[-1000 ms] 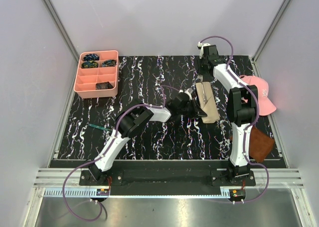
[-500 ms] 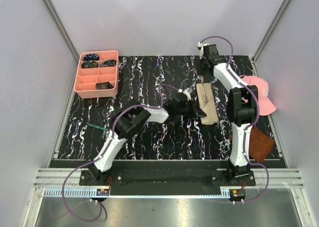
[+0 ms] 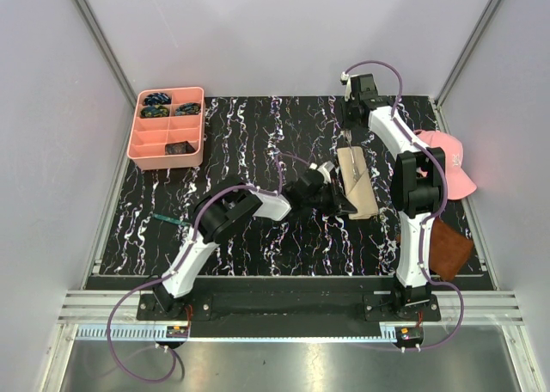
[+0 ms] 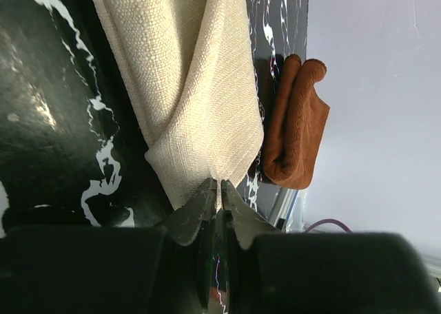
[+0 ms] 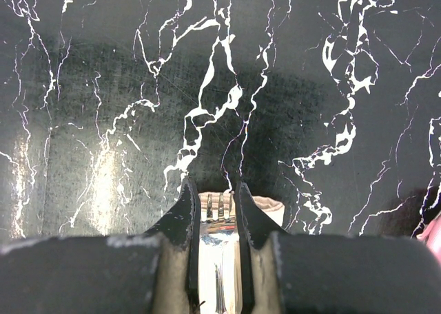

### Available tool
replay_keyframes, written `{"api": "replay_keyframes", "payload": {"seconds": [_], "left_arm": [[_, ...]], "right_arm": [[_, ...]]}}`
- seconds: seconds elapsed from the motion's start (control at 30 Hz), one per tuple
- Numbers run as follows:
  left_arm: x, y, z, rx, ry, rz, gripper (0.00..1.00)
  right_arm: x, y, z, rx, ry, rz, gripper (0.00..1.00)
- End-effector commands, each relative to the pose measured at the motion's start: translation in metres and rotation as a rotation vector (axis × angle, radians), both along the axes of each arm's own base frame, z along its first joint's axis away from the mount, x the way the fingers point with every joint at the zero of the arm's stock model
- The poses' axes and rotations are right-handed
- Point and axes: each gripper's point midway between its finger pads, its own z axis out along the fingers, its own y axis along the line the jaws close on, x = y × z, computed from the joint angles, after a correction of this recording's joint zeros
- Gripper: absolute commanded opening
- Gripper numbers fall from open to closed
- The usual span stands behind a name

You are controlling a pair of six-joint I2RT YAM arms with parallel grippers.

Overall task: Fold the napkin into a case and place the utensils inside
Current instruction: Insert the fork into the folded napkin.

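Left gripper (image 4: 217, 184) first: in its wrist view the two fingers are pinched together right on the bottom edge of the napkin (image 4: 186, 87), with the cloth caught between the tips, so it's clamped on the fabric. From above, that gripper (image 3: 346, 207) sits at the lower end of the napkin (image 3: 357, 181), just right of the frame's centre. The napkin is folded into a narrow tan strip lying on the black marbled table (image 3: 258, 134) and running up toward the right gripper (image 3: 346, 134). The right wrist view shows that gripper (image 5: 213, 186) closed on a shiny fork (image 5: 219, 245). The head is squeezed between the fingers and the tines point up the frame. A bit of the napkin (image 5: 270, 207) peeks out just beyond the tines, at the lower middle of that shot. I can't tell whether the fork is already tucked into the fold or just lying on top. Further out, a folded brown cloth (image 4: 296, 128) lies just beside the napkin in the left wrist view, and from above it (image 3: 449, 248) is at the lower right. A pink cap (image 3: 447, 156) sits at the right edge of the table, and a pink divided tray (image 3: 168, 127) holding a few small dark things is way off in the upper left.
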Motion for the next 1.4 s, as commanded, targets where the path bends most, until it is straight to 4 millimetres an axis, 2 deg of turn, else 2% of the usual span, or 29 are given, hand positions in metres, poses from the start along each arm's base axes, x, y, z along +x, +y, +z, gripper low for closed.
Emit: {"api": "replay_keyframes", "payload": {"seconds": [0.0, 0.13, 0.33, 0.77, 1.07, 1.2, 1.37], "left_arm": [[-0.003, -0.003, 0.022, -0.059, -0.039, -0.02, 0.12], [-0.002, -0.003, 0.006, -0.037, 0.0, -0.008, 0.11], [0.001, 0.002, -0.007, -0.006, 0.013, 0.016, 0.1], [0.009, 0.004, -0.018, 0.003, 0.033, 0.038, 0.08], [0.013, 0.001, -0.018, 0.001, 0.032, 0.042, 0.08], [0.013, 0.001, -0.021, 0.006, 0.036, 0.042, 0.08], [0.015, 0.002, -0.022, 0.009, 0.039, 0.045, 0.07]], "right_arm": [[0.006, 0.003, 0.018, 0.011, -0.025, -0.008, 0.0], [-0.001, 0.002, 0.012, 0.013, 0.006, -0.012, 0.0], [-0.008, -0.002, 0.001, -0.001, 0.037, -0.022, 0.0], [-0.033, 0.0, -0.021, 0.031, 0.141, -0.063, 0.0], [-0.056, -0.006, -0.019, 0.035, 0.152, -0.118, 0.0], [-0.058, -0.008, -0.01, 0.031, 0.13, -0.136, 0.0], [-0.065, -0.009, -0.009, 0.027, 0.141, -0.14, 0.0]]}}
